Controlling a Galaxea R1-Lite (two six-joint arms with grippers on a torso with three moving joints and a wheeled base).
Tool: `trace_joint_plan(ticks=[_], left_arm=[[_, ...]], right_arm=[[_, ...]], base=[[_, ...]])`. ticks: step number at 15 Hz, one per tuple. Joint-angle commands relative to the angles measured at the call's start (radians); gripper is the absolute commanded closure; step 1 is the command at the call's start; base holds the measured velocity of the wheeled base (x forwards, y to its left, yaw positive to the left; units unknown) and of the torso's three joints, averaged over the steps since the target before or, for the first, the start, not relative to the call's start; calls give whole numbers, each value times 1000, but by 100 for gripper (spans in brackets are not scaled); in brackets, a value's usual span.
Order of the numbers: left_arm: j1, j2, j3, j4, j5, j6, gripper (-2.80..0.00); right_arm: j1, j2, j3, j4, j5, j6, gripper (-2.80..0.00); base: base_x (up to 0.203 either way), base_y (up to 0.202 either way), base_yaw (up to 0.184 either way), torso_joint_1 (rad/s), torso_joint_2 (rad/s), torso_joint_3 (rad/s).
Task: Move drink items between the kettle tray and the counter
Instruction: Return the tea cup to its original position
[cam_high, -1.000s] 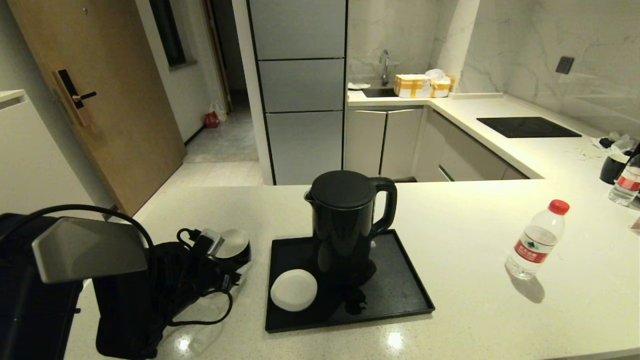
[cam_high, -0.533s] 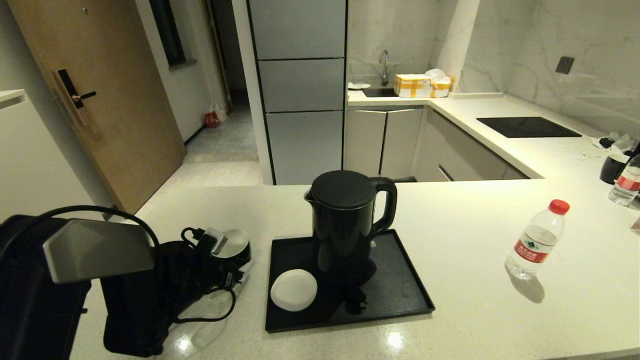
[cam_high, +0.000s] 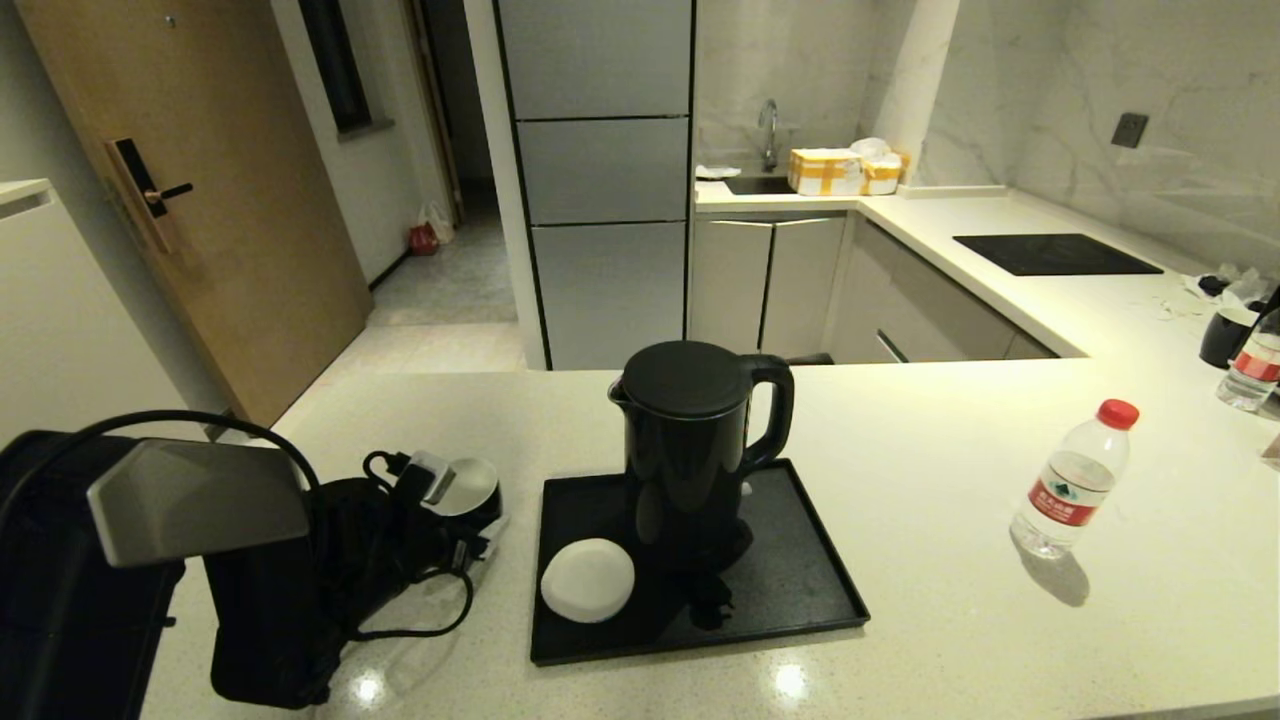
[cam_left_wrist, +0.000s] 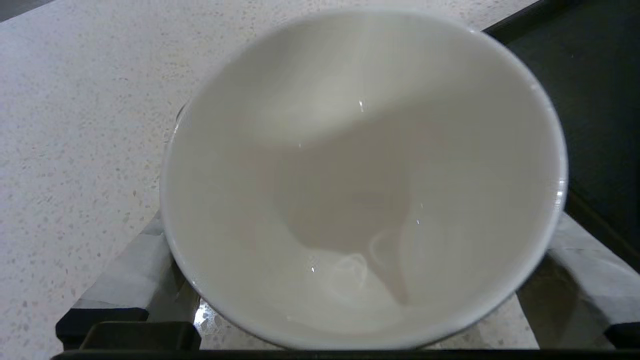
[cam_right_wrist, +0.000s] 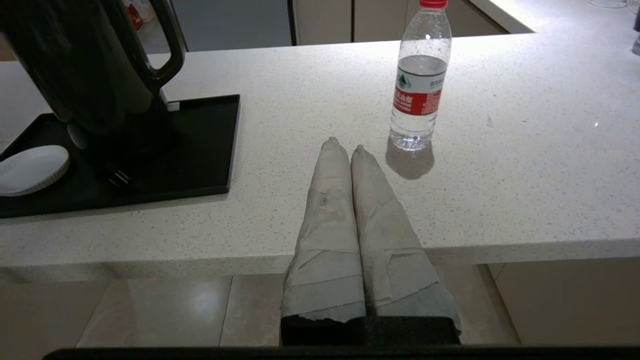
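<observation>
The cup (cam_high: 468, 486), black outside and white inside, stands on the counter (cam_high: 950, 620) just left of the kettle tray (cam_high: 800, 590). My left gripper (cam_high: 440, 505) is open around it. In the left wrist view the cup (cam_left_wrist: 360, 180) fills the space between the taped fingers (cam_left_wrist: 125, 270). The water bottle (cam_high: 1075, 480) with red cap and label stands upright on the counter to the right. My right gripper (cam_right_wrist: 345, 147) is shut and empty over the counter's front edge, short of the bottle (cam_right_wrist: 419, 85) and right of the tray (cam_right_wrist: 210, 145).
A tall black kettle (cam_high: 695, 440) and a flat white saucer (cam_high: 588, 580) sit on the tray, with the kettle's plug (cam_high: 708, 600) lying in front. A second bottle (cam_high: 1255, 365) and a dark cup (cam_high: 1225, 335) stand far right. A cooktop panel (cam_high: 1055, 253) lies behind.
My left arm has shifted a little to the right, closer around the cup. The cup, the bottle and the tray have stayed put.
</observation>
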Motion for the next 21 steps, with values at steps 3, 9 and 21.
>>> trace_joint_plan(ticks=[3,9,21], left_arm=[[0,6,-1,-9,0,1,-280],[-3,7,1,-9,6,3,0],[-27,-66,45,-9,0,-60,0]], right_arm=[[0,1,3,0,0,-1,0],[0,1,3,0,0,-1,0],[0,1,3,0,0,-1,0]], base=[[0,0,0,0,0,0],[0,0,0,0,0,0],[0,0,0,0,0,0]])
